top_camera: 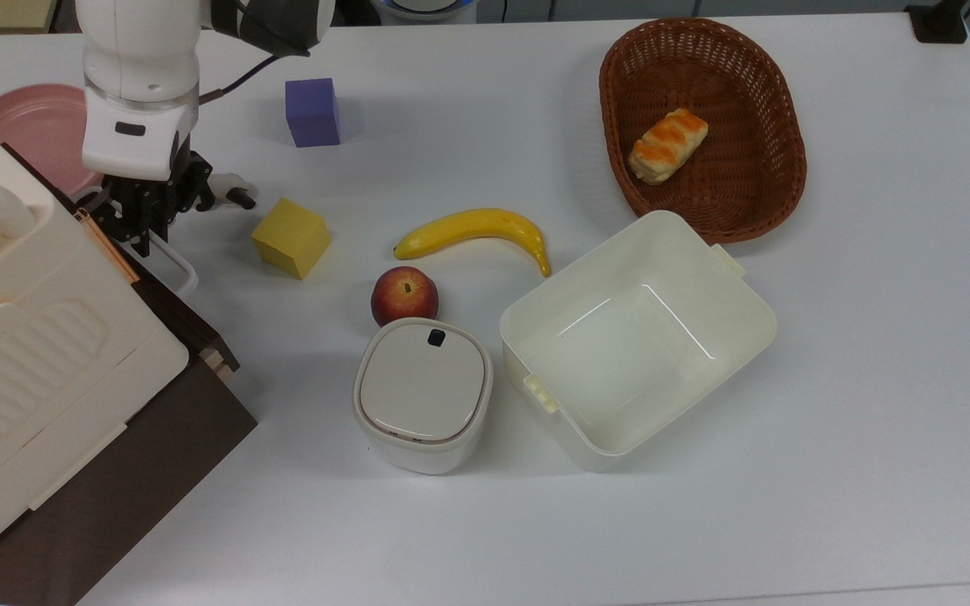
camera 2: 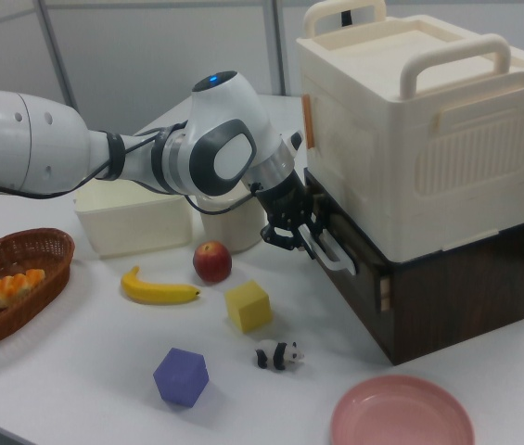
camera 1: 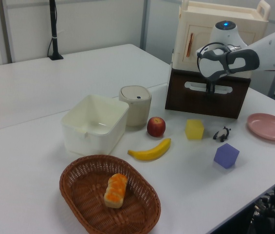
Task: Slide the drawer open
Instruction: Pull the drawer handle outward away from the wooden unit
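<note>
Under the cream case, gripper holds drawer handle.

You see a dark brown drawer with a white loop handle, a yellow cube, purple cube, pink plate.

no legible text, label, brand, number or sign found on any item in the top view, the left view or the right view.
</note>
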{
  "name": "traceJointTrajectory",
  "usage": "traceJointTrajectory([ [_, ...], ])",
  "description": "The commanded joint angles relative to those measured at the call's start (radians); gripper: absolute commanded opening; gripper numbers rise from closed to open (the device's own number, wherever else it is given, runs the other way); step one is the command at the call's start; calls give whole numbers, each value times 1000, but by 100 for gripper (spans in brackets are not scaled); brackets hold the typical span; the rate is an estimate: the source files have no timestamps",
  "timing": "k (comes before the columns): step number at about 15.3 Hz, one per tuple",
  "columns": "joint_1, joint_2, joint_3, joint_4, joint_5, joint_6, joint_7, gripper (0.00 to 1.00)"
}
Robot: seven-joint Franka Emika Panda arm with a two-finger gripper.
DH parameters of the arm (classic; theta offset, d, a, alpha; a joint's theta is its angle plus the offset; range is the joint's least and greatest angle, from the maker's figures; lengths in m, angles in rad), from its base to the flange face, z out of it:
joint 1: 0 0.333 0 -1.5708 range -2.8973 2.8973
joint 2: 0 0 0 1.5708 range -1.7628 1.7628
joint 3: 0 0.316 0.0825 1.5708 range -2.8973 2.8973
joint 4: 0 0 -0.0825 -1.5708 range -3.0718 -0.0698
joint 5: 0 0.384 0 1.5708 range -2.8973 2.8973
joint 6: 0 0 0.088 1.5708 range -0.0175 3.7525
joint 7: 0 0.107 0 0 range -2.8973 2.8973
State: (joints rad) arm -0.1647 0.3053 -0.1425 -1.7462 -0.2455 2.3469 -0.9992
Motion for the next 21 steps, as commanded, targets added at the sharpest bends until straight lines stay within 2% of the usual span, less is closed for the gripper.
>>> traceJointTrajectory([
  [1,8,-2,-8,-10,-14,14,-9,19],
  [9,14,-49,-6,-36,-12,5,-10,19],
  [16,24,-57,-2,-79,-12,-1,-12,9],
  [21,45,-64,0,-111,-12,-3,-10,9],
])
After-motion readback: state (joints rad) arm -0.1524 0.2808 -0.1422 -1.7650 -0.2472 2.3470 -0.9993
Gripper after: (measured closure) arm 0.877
